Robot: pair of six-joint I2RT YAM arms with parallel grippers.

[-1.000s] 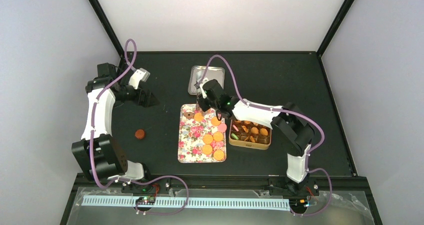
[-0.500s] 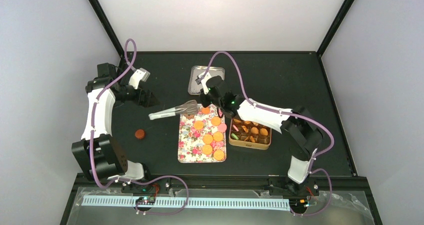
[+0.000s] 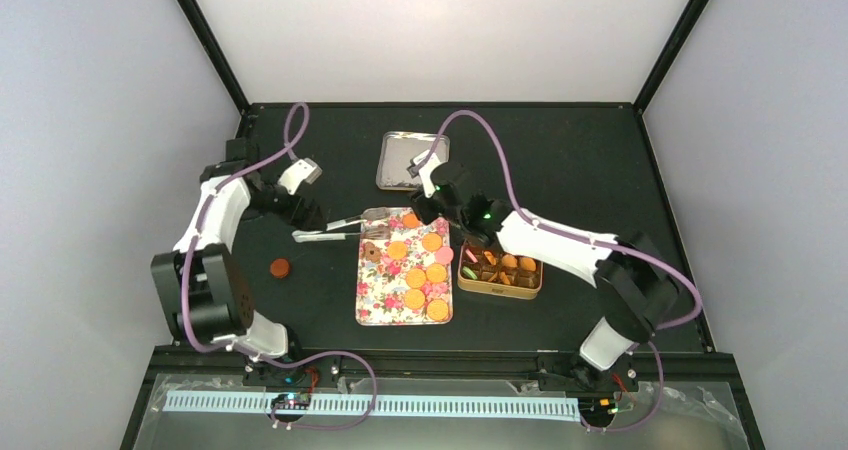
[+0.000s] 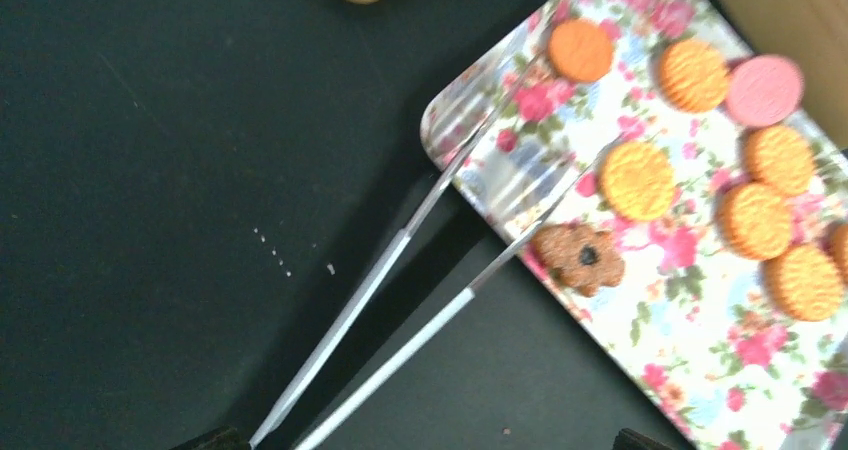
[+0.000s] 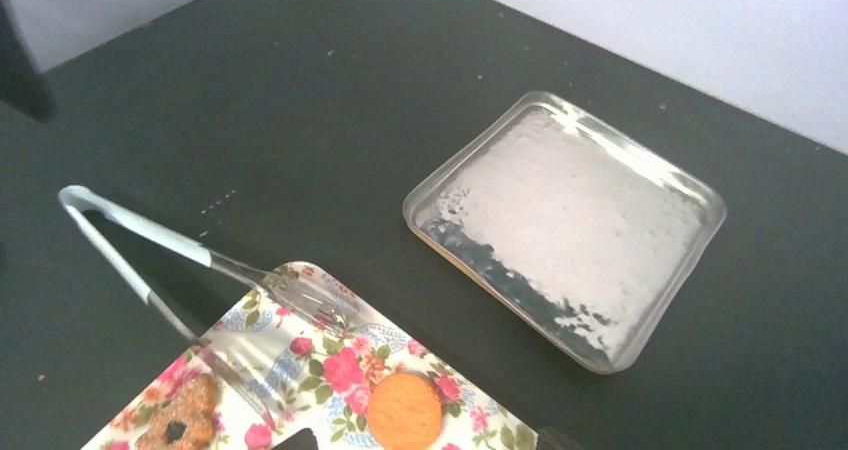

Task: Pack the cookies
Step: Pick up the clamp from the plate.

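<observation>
Cookies (image 3: 415, 278) lie on the floral tray (image 3: 378, 305) and in the tin (image 3: 500, 292) beside it. Over the tray's far edge the right gripper (image 3: 422, 210) hovers spread, empty; the left gripper (image 3: 315, 215) gapes wide beside the tongs (image 3: 335, 228).

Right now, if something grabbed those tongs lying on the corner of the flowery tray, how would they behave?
The tongs look thin and partly see-through, probably light plastic, so easy to lift. Joined only at one end, their arms would likely spring together when squeezed. Propped on the tray rim, they might slide or pivot if nudged.
</observation>
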